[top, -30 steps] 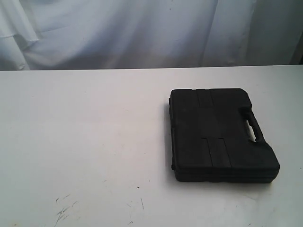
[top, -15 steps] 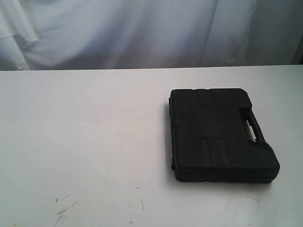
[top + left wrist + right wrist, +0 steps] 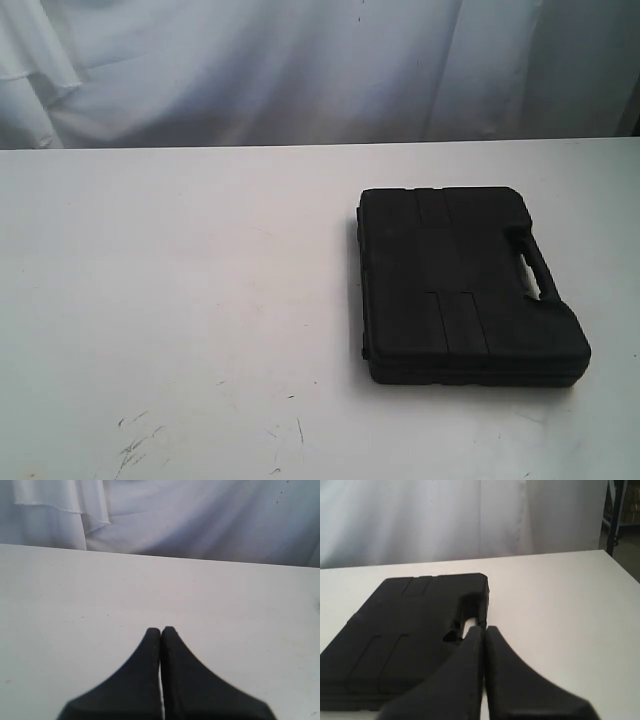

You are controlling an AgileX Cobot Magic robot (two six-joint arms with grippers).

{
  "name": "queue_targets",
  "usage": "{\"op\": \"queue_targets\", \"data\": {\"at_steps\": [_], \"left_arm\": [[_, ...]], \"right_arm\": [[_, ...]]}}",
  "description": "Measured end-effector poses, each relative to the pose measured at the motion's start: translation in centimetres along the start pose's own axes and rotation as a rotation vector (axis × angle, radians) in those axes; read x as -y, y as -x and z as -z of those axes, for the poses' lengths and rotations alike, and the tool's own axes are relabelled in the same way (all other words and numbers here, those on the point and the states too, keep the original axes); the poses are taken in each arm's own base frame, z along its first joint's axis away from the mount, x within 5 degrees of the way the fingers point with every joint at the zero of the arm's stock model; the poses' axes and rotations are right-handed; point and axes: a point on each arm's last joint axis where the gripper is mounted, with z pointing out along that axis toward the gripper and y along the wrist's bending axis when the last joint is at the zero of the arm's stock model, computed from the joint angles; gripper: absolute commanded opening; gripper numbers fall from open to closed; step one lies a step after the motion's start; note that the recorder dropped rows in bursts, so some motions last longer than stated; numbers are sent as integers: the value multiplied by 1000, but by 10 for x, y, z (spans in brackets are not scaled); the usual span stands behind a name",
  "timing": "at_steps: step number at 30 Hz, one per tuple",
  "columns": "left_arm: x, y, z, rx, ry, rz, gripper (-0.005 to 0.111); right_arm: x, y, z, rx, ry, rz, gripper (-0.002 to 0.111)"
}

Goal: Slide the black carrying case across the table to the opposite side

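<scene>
**Closed Gripper at the Case Handle**

A black moulded-plastic carrying case (image 3: 405, 625) lies flat on the white flat tabletop (image 3: 560, 595), its lid ribbed with shallow grooves. The right gripper (image 3: 484, 628), two black tapered fingers pressed together with only a thin seam between them, points at the case's handle (image 3: 466, 611). They do not touch it. A white draped cloth (image 3: 445, 515) hangs beyond the table's far edge.

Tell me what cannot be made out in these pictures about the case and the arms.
Exterior view: the black case lies on the table, but both arms are outside the frame.
Right wrist view: the right gripper, jaws together, covers part of the case's handle.
Left wrist view: shows the left gripper, jaws together, but the case falls outside the frame.
</scene>
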Motion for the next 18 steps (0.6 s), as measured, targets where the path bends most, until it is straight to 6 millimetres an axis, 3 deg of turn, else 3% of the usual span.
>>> {"op": "queue_targets", "data": {"at_steps": [18], "left_arm": [[0,0,0,0,0,0,0]], "right_arm": [[0,-4,0,-46,-5,26,0]]}}
